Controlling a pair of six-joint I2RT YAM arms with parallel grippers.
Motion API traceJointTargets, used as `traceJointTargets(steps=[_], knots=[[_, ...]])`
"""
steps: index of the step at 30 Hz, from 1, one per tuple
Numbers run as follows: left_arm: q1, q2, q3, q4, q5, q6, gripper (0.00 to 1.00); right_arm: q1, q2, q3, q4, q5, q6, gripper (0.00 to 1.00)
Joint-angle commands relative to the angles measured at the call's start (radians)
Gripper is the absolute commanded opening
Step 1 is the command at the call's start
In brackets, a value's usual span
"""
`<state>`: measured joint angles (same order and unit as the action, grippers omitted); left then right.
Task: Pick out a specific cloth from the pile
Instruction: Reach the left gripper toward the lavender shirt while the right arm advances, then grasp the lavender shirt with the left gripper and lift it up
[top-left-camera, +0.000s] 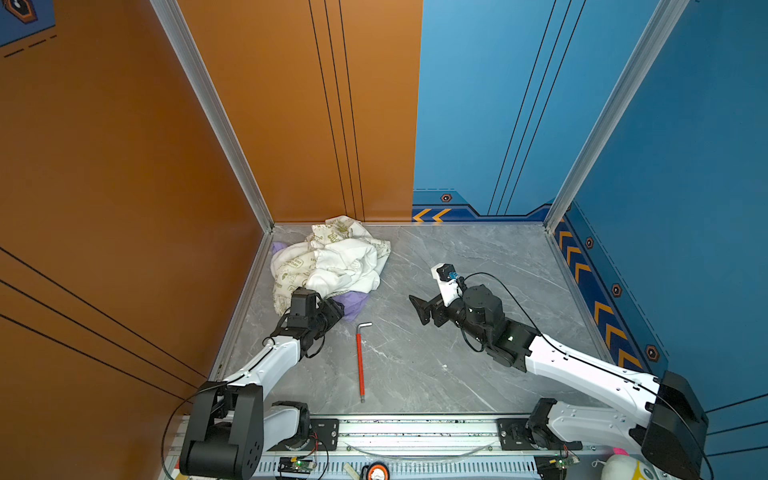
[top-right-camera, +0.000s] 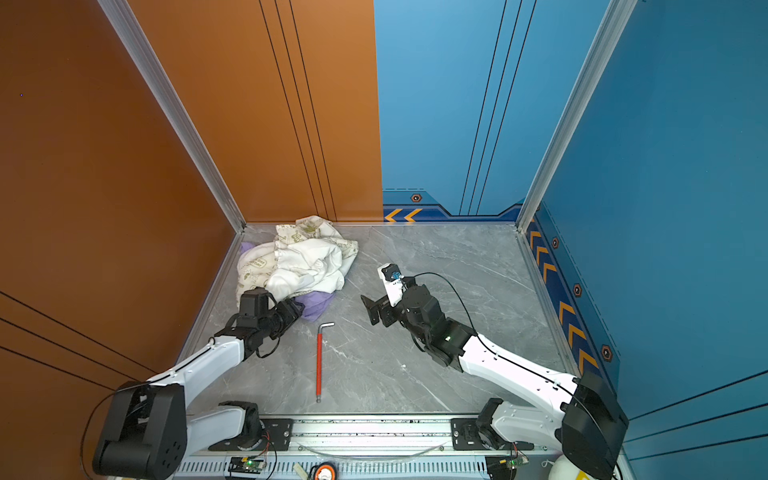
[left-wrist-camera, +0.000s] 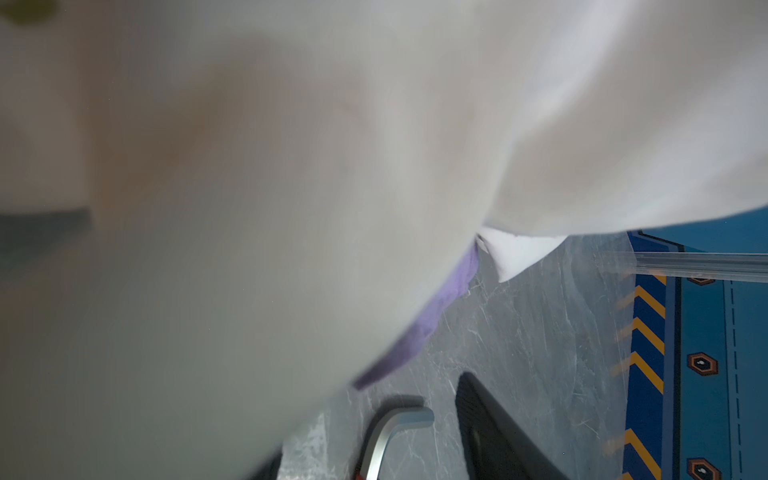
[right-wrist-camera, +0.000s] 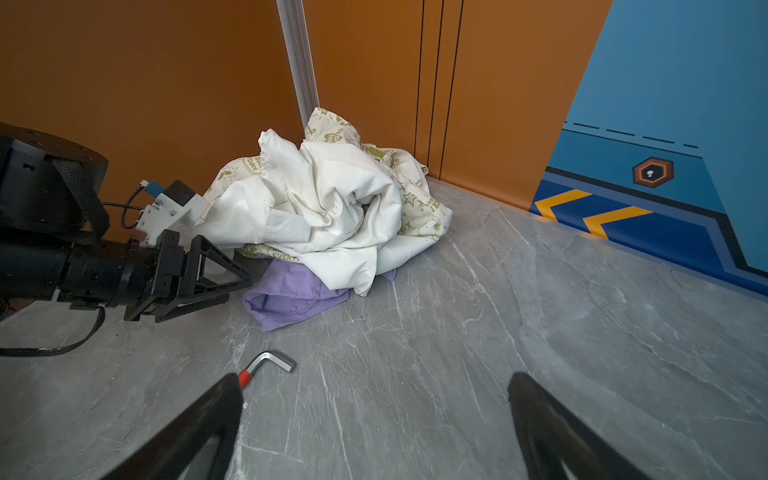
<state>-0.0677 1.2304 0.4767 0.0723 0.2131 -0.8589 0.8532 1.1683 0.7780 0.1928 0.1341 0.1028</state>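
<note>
Nearest the rail, a hex key (top-left-camera: 360, 361) lies on the surface (top-left-camera: 457, 374), its bent end near the cloth (right-wrist-camera: 291, 299). A low sweep by an arm, or the cloth dragged that way, could knock it along.

Further in lies what I judge the main risk. Only a fold of the lavender cloth sticks out from under the pile (top-left-camera: 332, 262), and another scrap shows at the pile's far side by the wall, so most of it seems pinned beneath. A straight pull could bring the white fabric (right-wrist-camera: 332, 208) and the printed fabric (right-wrist-camera: 415, 195) along, and a shallow bite could slip off the fold. White hem hangs right over the lavender edge, so the jaws could also nip the wrong layer.

The right pincer (right-wrist-camera: 376, 384) hangs over bare surface, well apart from the pile, jaws spread wide and holding nothing. The left pincer (right-wrist-camera: 240, 291) sits low at the pile's near edge, its tips against the lavender fold and under the white overhang, jaws partly apart. White fabric veils most of its wrist view, so I cannot tell whether any lavender lies between them yet
</note>
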Motion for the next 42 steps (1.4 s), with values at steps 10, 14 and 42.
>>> traceJointTargets(steps=[10, 14, 42], knots=[[0.000, 0.170, 0.026, 0.152, 0.043, -0.035, 0.48, 0.009, 0.001, 0.000, 0.003, 0.010, -0.008, 1.00], [-0.018, 0.204, 0.030, 0.181, 0.040, -0.042, 0.32, 0.009, 0.004, -0.002, 0.005, 0.010, -0.005, 1.00], [-0.018, -0.210, 0.299, 0.026, 0.091, 0.039, 0.00, 0.026, -0.002, -0.006, -0.009, 0.017, 0.002, 1.00]])
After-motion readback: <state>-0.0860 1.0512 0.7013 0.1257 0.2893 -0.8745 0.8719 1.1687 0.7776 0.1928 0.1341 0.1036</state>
